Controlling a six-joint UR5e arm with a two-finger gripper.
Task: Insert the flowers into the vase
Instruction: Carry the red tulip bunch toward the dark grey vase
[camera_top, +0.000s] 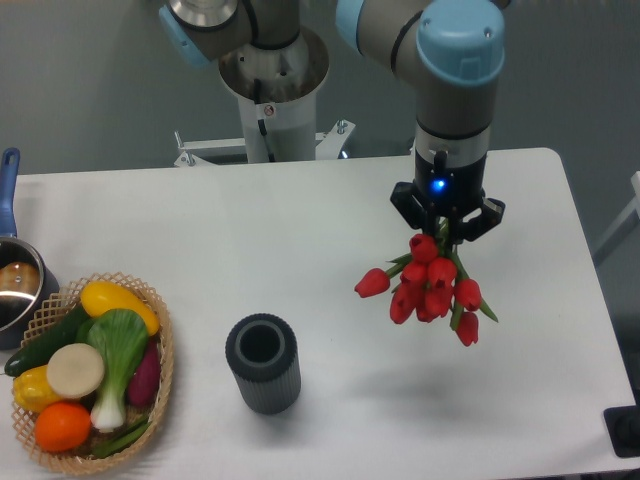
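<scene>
Gripper (447, 222) clasps glossy red flowers (430, 285) (buds downward); ribbed cylindrical vase (263, 363) apart.

Red flowers (432, 285) with green stems are hanging over a white tabletop (300, 230), near a dark grey ribbed vase (263, 364) and a tan woven basket (160, 380).

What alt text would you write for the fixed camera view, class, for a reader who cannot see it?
A robot gripper holds a bunch of red tulips above a white table, to the right of an empty dark grey ribbed vase. A wicker basket of vegetables sits at the left edge.
</scene>
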